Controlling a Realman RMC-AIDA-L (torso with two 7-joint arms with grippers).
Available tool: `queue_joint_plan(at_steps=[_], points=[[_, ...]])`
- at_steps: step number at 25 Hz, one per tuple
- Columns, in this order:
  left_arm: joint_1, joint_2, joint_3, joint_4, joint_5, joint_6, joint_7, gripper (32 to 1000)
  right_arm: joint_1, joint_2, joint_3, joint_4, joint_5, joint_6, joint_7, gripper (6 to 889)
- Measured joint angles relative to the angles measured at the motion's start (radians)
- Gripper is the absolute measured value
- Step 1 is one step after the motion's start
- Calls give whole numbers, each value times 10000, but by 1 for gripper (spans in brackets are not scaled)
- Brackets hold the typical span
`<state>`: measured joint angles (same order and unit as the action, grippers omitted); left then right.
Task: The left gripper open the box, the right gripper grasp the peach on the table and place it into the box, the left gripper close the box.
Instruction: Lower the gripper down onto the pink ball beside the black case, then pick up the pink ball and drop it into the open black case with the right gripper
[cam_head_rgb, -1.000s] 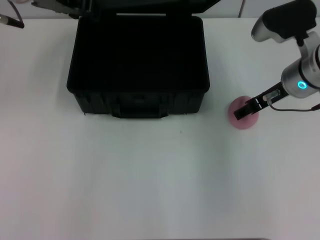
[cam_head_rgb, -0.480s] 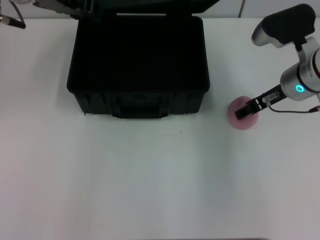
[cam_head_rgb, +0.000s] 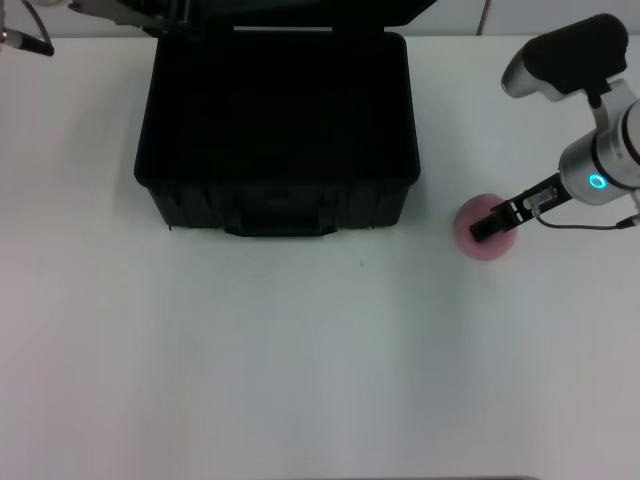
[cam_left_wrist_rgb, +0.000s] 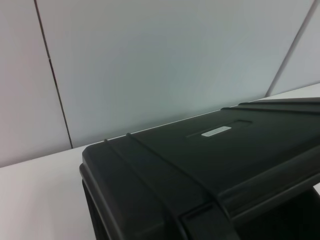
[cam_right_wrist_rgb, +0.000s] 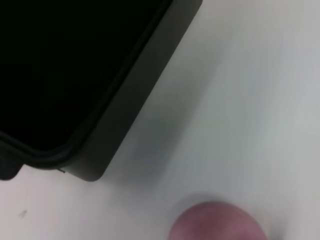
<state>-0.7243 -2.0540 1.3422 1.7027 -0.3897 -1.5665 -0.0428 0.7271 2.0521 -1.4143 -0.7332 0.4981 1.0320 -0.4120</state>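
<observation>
White tabletop (cam_head_rgb: 300, 370) carries the open black box (cam_head_rgb: 277, 140) near its far edge, interior dark, with nothing distinguishable inside. Only the left wrist view shows the raised lid's outer face with its small white label (cam_left_wrist_rgb: 216, 132) against a pale panelled wall (cam_left_wrist_rgb: 150, 60). The left gripper (cam_head_rgb: 150, 15) is cut off at the far left corner of the box, so whether its fingers are released or clenched cannot be told. Toward the table's right edge, the right gripper (cam_head_rgb: 484, 227) sits on the peach (cam_head_rgb: 484, 238); how its fingers stand is unclear. The right wrist view shows the peach just beside the box's corner.
</observation>
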Motion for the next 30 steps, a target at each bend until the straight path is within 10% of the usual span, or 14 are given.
queue_joint_plan(at_steps=[12, 30], points=[[3, 0, 2, 0, -47, 20, 23, 380, 16, 17, 120, 30, 71, -10, 16, 705], [24, 0, 0, 98, -48, 20, 30, 379, -7, 2, 277, 46, 66, -12, -7, 133]])
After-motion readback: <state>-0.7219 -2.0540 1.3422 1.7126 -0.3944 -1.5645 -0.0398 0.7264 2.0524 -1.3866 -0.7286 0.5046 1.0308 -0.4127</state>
